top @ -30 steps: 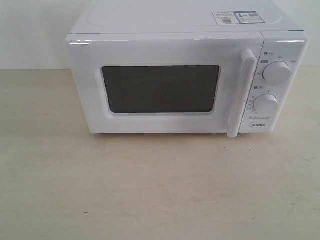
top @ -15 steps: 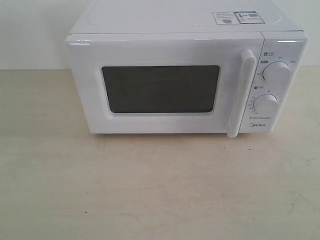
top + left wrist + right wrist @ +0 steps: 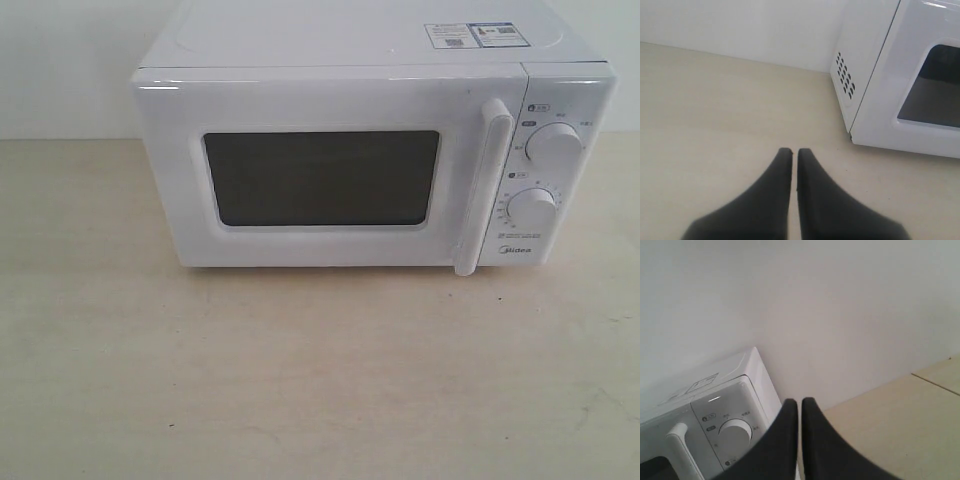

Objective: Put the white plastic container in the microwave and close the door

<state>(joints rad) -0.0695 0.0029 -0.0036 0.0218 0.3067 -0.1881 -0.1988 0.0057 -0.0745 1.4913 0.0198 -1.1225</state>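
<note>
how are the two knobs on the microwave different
The upper knob sits near the top of the control panel; the lower knob sits below it, above the Midea logo. The lower knob has a dense arc of tick marks along its left side; the upper knob has only a few spaced labels. Both are round, white, beside the door handle.

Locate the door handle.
In the exterior view the handle stands upright on the door at its right edge, left of the upper knob and lower knob.
</note>
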